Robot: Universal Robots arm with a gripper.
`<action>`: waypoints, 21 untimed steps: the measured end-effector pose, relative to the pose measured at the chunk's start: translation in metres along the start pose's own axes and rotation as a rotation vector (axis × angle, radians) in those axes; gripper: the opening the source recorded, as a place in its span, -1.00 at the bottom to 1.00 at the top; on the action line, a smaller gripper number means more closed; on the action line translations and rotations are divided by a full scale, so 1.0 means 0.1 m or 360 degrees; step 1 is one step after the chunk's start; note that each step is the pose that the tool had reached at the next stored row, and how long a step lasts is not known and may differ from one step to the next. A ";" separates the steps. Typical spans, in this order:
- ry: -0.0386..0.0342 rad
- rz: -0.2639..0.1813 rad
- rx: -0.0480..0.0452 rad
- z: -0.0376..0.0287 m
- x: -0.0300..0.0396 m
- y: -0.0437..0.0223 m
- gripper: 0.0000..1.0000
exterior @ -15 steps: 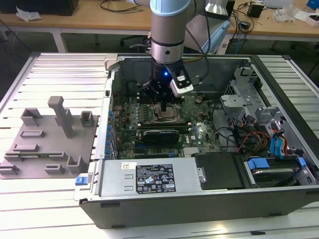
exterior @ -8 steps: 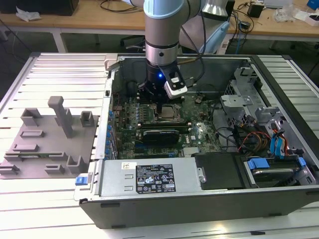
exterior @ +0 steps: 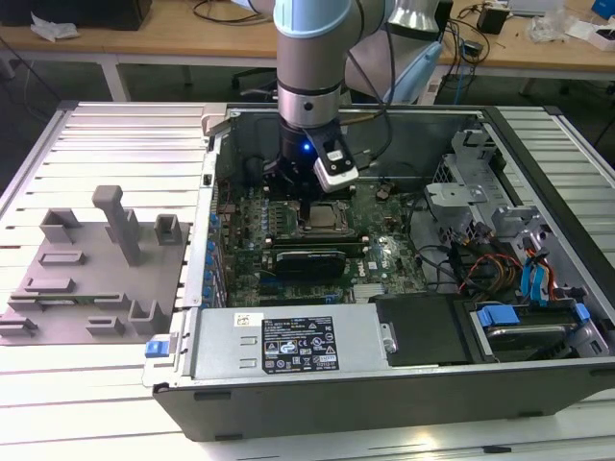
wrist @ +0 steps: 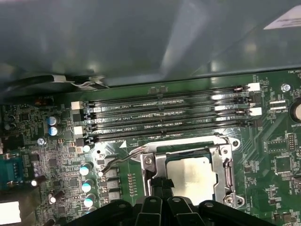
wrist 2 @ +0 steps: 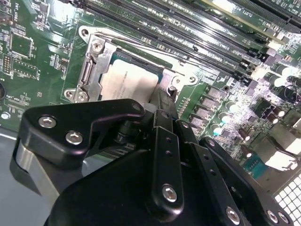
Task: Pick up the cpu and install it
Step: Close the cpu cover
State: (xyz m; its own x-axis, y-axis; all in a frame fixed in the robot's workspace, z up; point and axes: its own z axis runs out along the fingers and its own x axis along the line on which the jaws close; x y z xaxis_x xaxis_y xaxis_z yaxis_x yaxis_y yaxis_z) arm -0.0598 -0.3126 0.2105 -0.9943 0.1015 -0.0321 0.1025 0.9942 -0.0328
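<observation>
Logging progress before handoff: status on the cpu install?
Gripper at edge of the cpu, shut and holding nothing. Cpu flat inside the socket frame. Memory slots alongside, untouched.

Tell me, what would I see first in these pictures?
A big robot arm reaches down into an open computer case in the exterior view. In the first wrist view its black gripper sits right by the silvery cpu, which lies in its metal-framed socket.
</observation>
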 end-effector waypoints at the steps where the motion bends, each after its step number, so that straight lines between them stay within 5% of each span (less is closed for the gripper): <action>1: -0.0001 -0.0029 -0.0001 0.005 0.000 0.000 -0.79; 6: -0.0004 -0.0118 -0.0001 0.015 0.008 0.000 -0.79; 21: -0.0005 -0.0152 -0.0001 0.060 0.027 0.000 -0.79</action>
State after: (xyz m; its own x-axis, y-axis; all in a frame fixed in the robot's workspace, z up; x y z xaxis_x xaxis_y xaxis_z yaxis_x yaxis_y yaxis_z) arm -0.0623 -0.3126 0.2044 -0.9995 0.0063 -0.0322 0.0075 0.9994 -0.0350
